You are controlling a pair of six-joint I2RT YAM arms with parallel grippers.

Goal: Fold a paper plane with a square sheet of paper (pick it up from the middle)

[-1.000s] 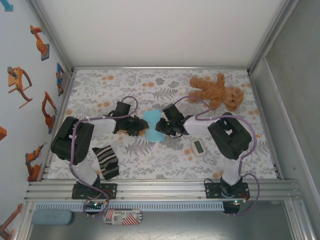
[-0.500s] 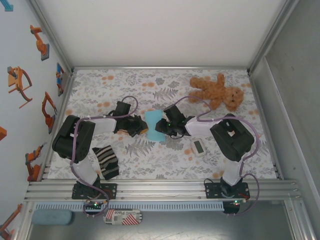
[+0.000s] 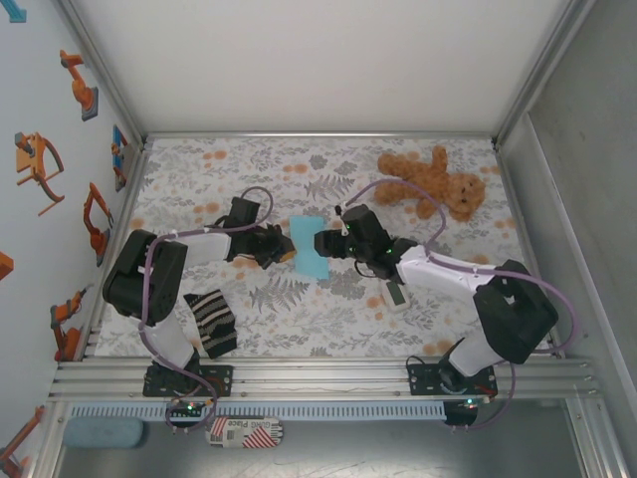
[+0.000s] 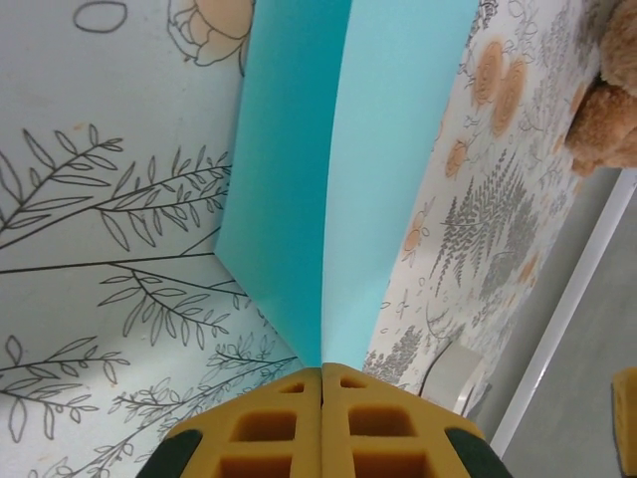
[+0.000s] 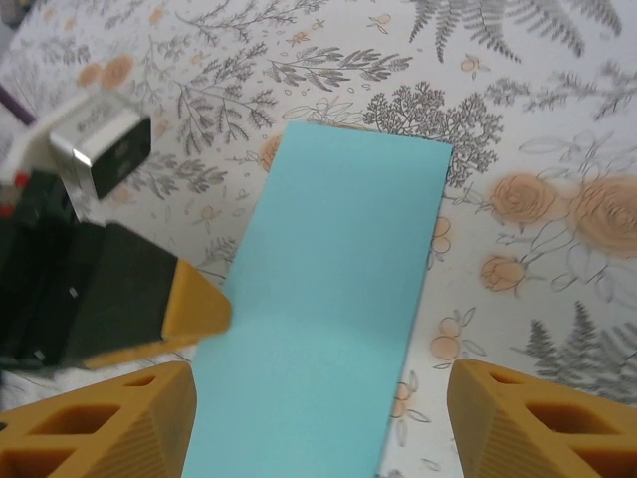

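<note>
On the flowered tablecloth [image 3: 229,169], mid-frame from above, sits the folded square sheet of paper [image 3: 311,249]. The left gripper [image 3: 290,252] pinches its left edge; the right gripper [image 3: 328,242] gapes just right of it.

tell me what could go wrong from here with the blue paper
1. The left end effector is shut on just one edge of the folded light-blue paper sheet, whose two layers splay apart in the left wrist view; the fold may spring open or slip.
2. The right end effector hangs open over the sheet; closing there could crumple it off the crease.
3. The right forearm lies close to the small white rectangular gadget and might nudge it.
</note>
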